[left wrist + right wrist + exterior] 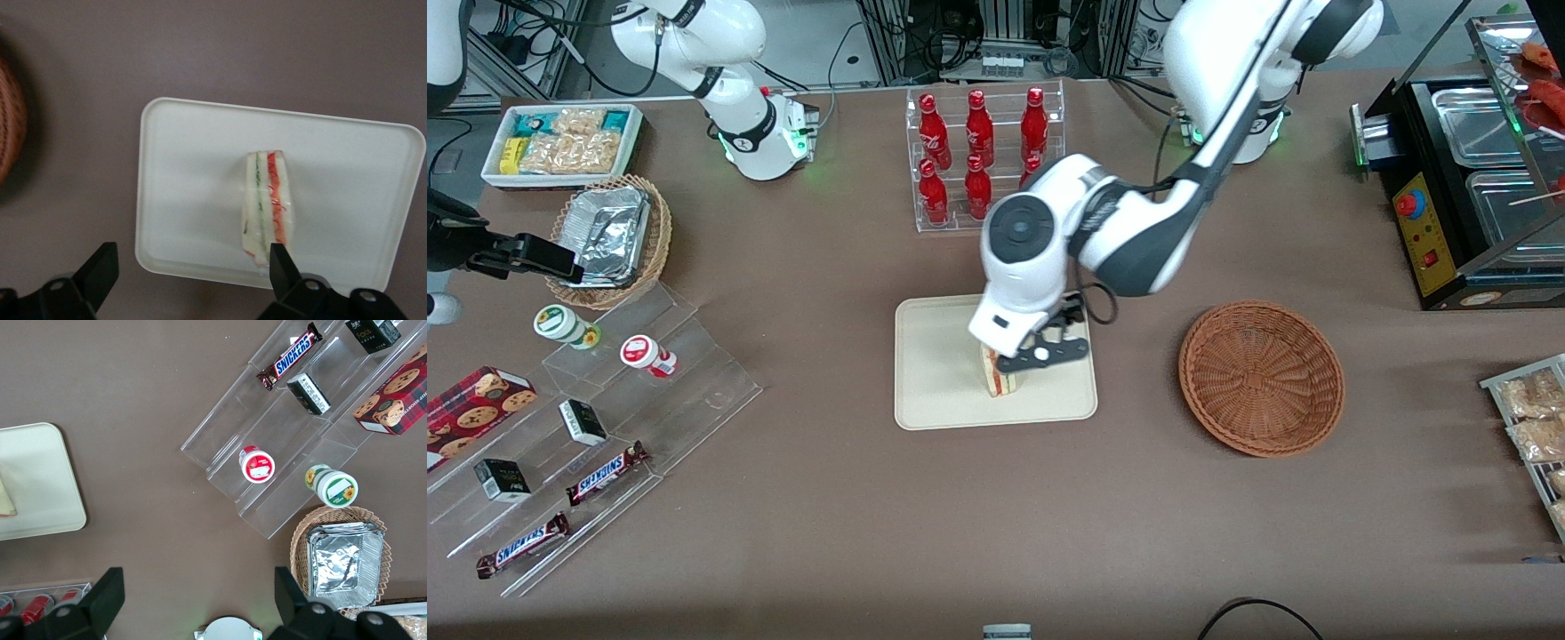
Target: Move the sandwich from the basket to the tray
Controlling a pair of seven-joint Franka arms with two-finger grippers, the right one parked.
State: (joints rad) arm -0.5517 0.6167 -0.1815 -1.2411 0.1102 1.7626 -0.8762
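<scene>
On the cream tray (934, 373) near the middle of the worktop (996, 533) you can see the sandwich (267, 207) standing on its edge, its green and red filling stripes facing up toward the wrist camera. Your claw (1021, 363) hangs right above it with its fingers (99, 270) spread wide, gripping nothing; one fingertip shows close over the end of the sandwich, the other is well clear of it, out past the tray's rim. The sandwich sits inside the rim, roughly central on the tray. The reddish-brown basket (1261, 378) lies on the worktop beside the tray, toward the working arm's end, apart from it. Farther from the front camera than the tray stands a clear rack of red bottles (983, 156).
</scene>
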